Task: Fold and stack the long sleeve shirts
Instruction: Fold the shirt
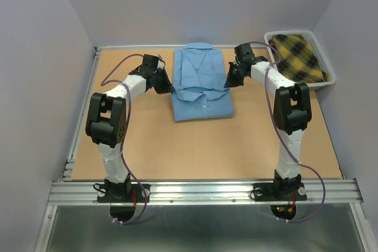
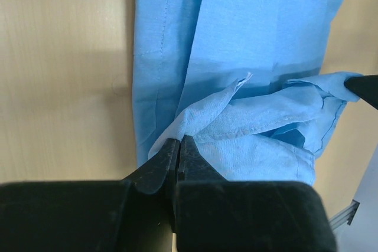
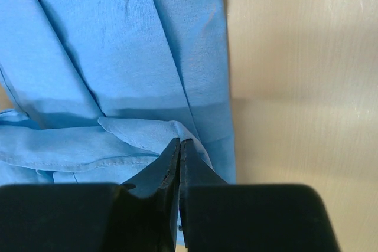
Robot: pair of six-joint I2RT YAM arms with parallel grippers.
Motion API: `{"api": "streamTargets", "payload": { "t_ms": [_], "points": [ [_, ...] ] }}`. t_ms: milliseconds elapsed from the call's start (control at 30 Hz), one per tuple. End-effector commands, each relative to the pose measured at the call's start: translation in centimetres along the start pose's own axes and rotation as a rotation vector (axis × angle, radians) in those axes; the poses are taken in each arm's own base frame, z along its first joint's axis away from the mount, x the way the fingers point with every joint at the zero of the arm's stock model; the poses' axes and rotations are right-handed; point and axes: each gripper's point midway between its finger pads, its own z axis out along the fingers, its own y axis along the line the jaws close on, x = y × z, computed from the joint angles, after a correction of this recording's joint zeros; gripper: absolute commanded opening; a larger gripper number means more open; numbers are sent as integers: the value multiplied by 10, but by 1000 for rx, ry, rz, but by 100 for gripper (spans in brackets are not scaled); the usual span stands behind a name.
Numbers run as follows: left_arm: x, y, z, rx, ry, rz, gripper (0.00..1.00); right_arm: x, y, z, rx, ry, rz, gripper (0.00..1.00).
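Note:
A light blue long sleeve shirt [image 1: 201, 84] lies folded on the brown table at the far middle, collar towards the back. My left gripper [image 1: 171, 89] is shut on the shirt's left edge, pinching a raised fold of cloth [image 2: 195, 123]. My right gripper [image 1: 227, 85] is shut on the right edge, pinching the same fold [image 3: 147, 137]. Between them the held hem runs across the shirt's middle, lifted a little above the layers below. A yellow and black plaid shirt [image 1: 298, 57] lies in the bin at the back right.
A white plastic bin [image 1: 328, 66] stands at the far right corner of the table. The brown tabletop [image 1: 201, 151] reaches from the shirt to the metal rail [image 1: 201, 192] at the near edge. Grey walls close in the sides and back.

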Motion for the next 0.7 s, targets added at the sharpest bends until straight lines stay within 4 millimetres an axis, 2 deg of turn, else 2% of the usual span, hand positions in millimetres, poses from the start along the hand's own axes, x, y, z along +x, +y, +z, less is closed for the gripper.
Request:
{"api": "streamTargets", "payload": {
  "t_ms": [0, 67, 167, 233, 267, 433, 500, 600, 667],
  "points": [
    [-43, -22, -10, 44, -131, 81, 2, -35, 13, 0, -27, -107, -29, 5],
    [-45, -19, -4, 35, -130, 89, 4, -35, 12, 3, -25, -105, -27, 9],
    [-47, -22, 2, 48, -124, 107, 18, -37, 8, 7, -8, -111, -23, 16],
    [-50, -24, 3, 56, -133, 114, 21, -37, 7, 7, -1, -114, -20, 19],
    [-52, -25, 3, 59, -138, 116, 26, -38, 6, 7, 3, -118, -17, 23],
    [-61, -31, 4, 70, -156, 134, 27, -47, 4, 2, 8, -148, 6, 23],
    [-66, -34, 4, 77, -164, 146, 30, -52, 3, 0, 12, -163, 20, 24],
    [-73, -40, 2, 89, -186, 159, 40, -62, 2, -9, 22, -203, 33, 27],
    [-80, -45, -3, 99, -217, 169, 41, -71, 4, -15, 22, -231, 33, 29]
  ]
}}
